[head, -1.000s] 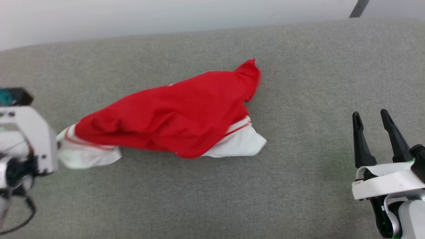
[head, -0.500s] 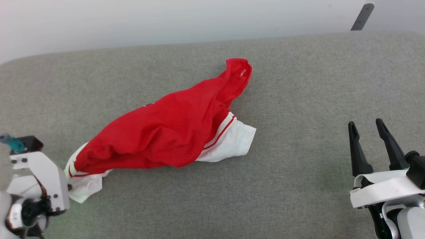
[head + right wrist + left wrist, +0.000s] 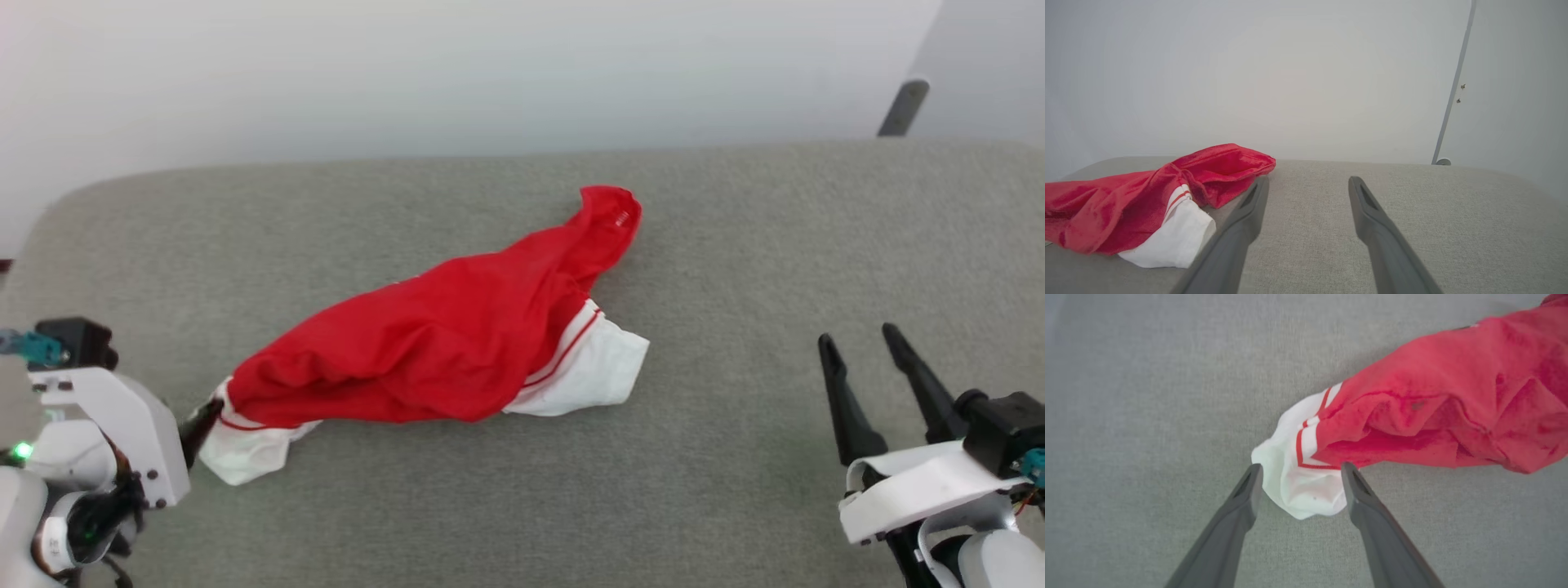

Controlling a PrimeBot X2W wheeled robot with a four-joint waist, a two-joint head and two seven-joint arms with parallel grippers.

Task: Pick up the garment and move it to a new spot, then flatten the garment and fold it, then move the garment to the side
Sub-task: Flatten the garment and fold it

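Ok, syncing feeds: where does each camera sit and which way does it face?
Head view: on the head, looking forward and down at the shirt on the grey surface; left gripper lower left, right gripper lower right.
Left wrist view: on the left wrist, looking down along its open fingers at a white sleeve.
Right wrist view: on the right wrist, looking level across the surface to the wall past its open fingers.
Shared: all show the shirt.

The left gripper [image 3: 1301, 467] is holding its two dark fingers spread wide, the tips sitting on either side of a white sleeve [image 3: 1298, 494] — the cloth is bulging loosely between them. The garment [image 3: 1433, 404] is trailing to the upper right, red and crumpled, lying on grey fabric [image 3: 1147, 396].
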